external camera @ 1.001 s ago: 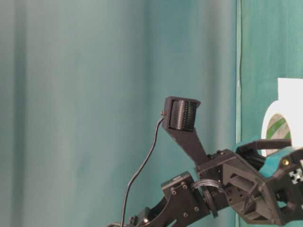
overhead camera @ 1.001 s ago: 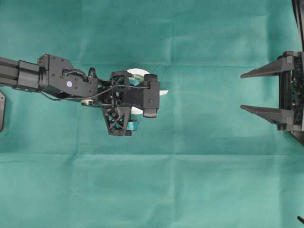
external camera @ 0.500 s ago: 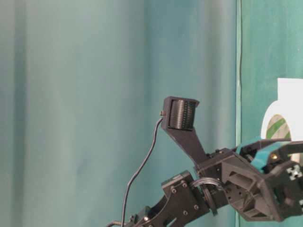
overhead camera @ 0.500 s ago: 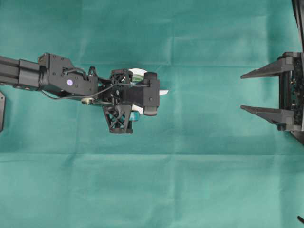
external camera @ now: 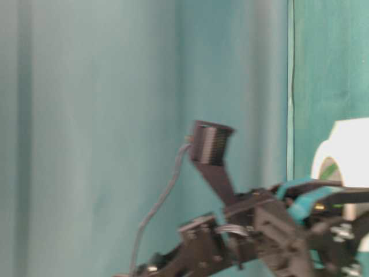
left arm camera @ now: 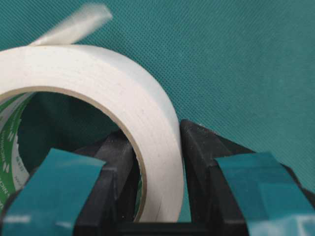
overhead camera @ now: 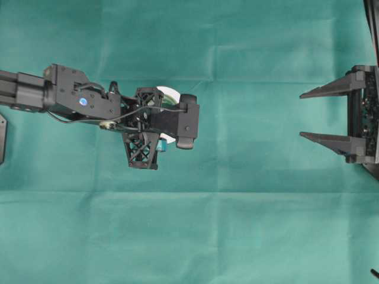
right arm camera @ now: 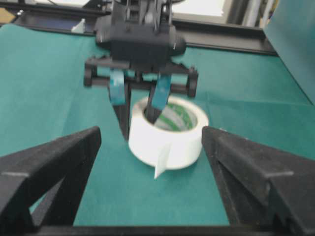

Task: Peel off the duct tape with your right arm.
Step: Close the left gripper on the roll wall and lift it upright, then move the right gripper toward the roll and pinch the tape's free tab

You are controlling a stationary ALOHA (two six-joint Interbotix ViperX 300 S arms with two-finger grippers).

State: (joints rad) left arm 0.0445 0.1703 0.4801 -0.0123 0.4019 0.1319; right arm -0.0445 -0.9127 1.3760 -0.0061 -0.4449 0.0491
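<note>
A: A green cloth (overhead camera: 249, 225) covers the whole table. Nearest the left wrist camera, the left gripper (left arm camera: 156, 147) pinches the wall of the duct tape (left arm camera: 98, 83) — one teal-taped finger (left arm camera: 74, 182) inside the core, the other outside against the white face.

B: And the roll itself?

A: On the left half of the cloth, mostly hidden under that gripper from overhead. From the right wrist view it is tilted, with its loose strip end (right arm camera: 161, 162) hanging off the wall that faces the right arm.

B: So the right gripper (overhead camera: 314, 113) goes for that flap?

A: I'd say so. Its plain black fingers are spread wide and it sits well apart at the far right edge. It should come in low and level, bracket only the flap, close, then pull back away from the roll — while the left grip braces the roll.

B: Risk?

A: Catching the roll wall instead of the strip.
</note>
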